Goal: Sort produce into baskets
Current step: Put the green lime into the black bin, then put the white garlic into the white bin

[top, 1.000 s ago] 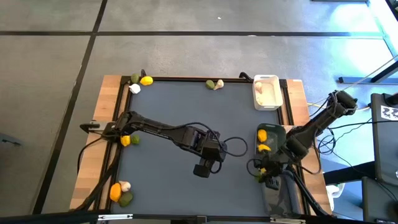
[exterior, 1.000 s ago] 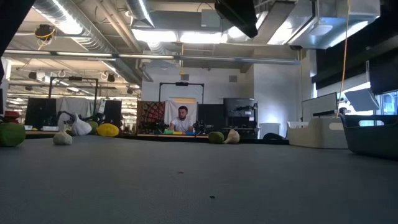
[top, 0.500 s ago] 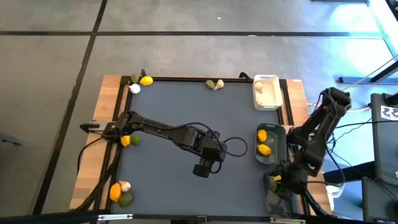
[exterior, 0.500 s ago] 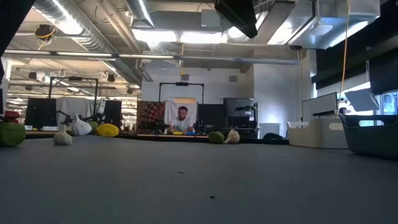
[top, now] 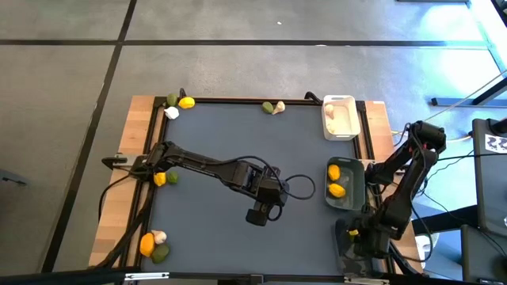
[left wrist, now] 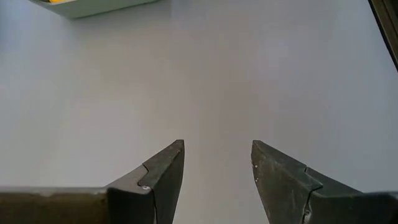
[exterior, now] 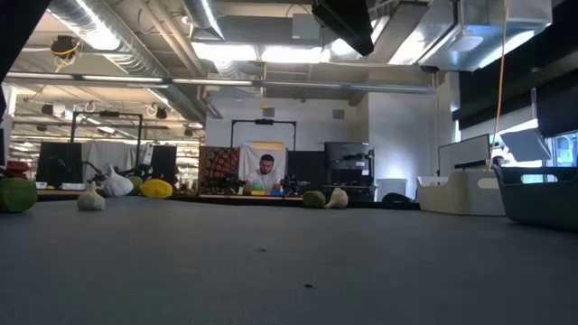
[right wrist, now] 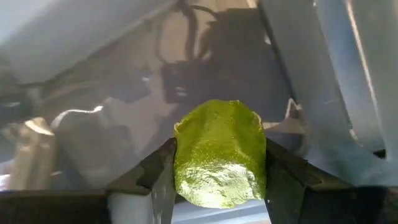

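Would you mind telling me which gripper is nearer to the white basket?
The right gripper is slightly farther away, well toward the front edge from the white basket. The left gripper hangs mid-table, slightly nearer.

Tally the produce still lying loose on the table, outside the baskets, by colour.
Yellow fruits: 3
Green fruits: 4
White bulbs: 3
Total: 10
Not counted: the lime held in the right claw.
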`<state>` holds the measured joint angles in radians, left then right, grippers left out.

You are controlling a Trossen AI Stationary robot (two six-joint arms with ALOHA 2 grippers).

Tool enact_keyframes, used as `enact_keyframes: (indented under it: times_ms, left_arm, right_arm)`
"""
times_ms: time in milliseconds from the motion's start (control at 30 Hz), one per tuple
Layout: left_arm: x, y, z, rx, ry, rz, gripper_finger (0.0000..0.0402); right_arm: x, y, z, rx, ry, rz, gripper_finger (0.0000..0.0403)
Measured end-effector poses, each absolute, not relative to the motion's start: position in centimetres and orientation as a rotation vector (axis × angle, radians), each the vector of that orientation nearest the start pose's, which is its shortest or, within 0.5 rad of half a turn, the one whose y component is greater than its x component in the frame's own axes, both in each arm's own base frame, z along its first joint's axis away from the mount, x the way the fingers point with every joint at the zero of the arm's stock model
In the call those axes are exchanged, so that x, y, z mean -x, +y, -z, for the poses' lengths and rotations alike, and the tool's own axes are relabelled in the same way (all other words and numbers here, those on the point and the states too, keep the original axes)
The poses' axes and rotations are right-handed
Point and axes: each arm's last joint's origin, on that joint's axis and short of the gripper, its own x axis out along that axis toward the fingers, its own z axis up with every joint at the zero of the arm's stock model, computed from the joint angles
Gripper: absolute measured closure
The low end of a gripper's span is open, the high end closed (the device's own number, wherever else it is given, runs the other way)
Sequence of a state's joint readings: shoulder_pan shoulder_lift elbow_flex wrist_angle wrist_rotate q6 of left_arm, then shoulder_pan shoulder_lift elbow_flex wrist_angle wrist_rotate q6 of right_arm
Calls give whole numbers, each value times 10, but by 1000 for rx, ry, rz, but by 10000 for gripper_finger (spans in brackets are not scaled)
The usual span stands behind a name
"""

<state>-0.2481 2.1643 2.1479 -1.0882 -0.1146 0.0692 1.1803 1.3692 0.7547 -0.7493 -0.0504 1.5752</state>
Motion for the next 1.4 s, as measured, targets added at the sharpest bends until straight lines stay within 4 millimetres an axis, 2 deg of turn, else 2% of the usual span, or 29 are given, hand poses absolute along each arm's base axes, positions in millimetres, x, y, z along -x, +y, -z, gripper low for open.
enact_keyframes:
  times_ms: [167,400,567,800,933,1167,1400]
  left_arm:
    - [-444,-107,-292,-259,1084,153,219]
    - [-444,-106,-292,-250,1085,145,219]
    - [-444,-106,-292,-231,1086,133,219]
    - [-449,-108,-295,-180,1035,110,219]
    - [-448,-108,-294,-160,1042,99,219]
    - [-438,-118,-291,-167,1121,106,219]
    - [-421,-125,-285,-154,1285,69,219]
  right_arm:
    - [-82,205,-168,-416,1576,192,223]
    - [-83,204,-167,-429,1580,220,220]
    - [-82,204,-166,-448,1593,255,176]
    - [-82,205,-169,-472,1617,215,118]
    - [-83,207,-182,-526,1605,169,112]
    - [-88,215,-223,-535,1534,134,112]
    - [-99,217,-253,-442,1196,119,112]
